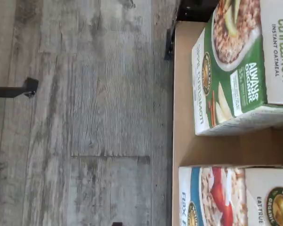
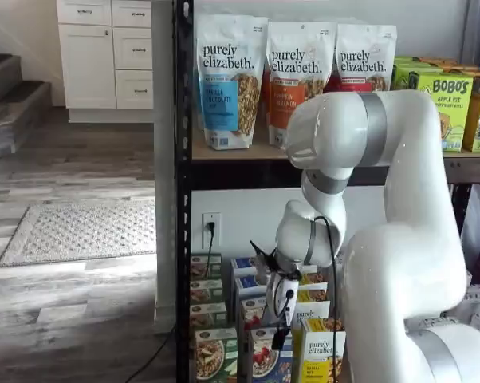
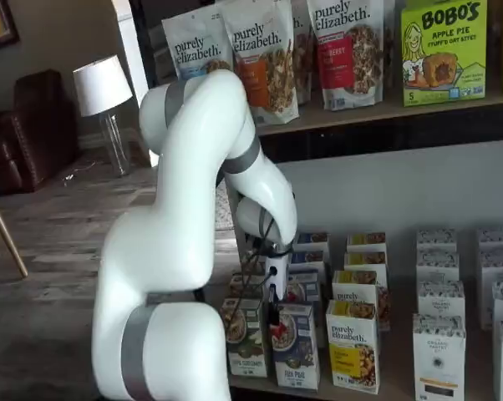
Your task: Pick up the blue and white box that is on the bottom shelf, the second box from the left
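Note:
The blue and white box [image 3: 295,344] stands upright in the front row of the bottom shelf [image 3: 398,389], between a green carton [image 3: 243,336] and a yellow "purely elizabeth" carton [image 3: 353,344]. It also shows in a shelf view as the blue and white box [image 2: 269,356], and in the wrist view as the blue and white box [image 1: 231,195] on the tan board of the bottom shelf [image 1: 188,148]. My gripper [image 3: 272,305] hangs just above and in front of this box, also seen as the gripper [image 2: 285,307]. Its black fingers are open and hold nothing.
Behind the front row stand more rows of small cartons [image 3: 364,251], with white cartons [image 3: 439,342] to the right. Tall granola bags [image 2: 230,80] and Bobo's boxes [image 3: 442,50] fill the upper level. A black rack post [image 2: 182,191] stands at the left. The green carton [image 1: 235,66] neighbours the target.

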Controlling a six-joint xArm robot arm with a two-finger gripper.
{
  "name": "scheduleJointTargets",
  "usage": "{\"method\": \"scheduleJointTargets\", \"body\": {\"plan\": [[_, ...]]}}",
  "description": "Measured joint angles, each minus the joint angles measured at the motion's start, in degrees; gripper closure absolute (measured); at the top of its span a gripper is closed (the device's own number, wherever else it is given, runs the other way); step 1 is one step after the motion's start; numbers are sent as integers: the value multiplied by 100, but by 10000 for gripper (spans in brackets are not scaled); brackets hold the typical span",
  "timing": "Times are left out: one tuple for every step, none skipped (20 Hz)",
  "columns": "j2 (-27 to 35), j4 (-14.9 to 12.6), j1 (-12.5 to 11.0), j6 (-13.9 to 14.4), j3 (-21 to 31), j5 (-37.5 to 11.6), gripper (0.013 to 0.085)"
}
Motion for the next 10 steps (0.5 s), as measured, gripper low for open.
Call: {"method": "scheduleJointTargets", "body": {"plan": [[13, 17, 15, -3, -1, -77, 130], [48, 25, 37, 9, -41, -120, 130], [83, 18, 50, 32, -97, -117, 130], [115, 1, 57, 58, -144, -102, 130], [141, -3, 63, 70, -187, -86, 130], [173, 1, 71, 76, -235, -72, 130], [197, 5, 75, 78, -266, -72, 130], [226, 19, 80, 74, -298, -90, 130], [252, 26, 84, 70, -323, -114, 130], [282, 36, 88, 64, -347, -153, 130]]}}
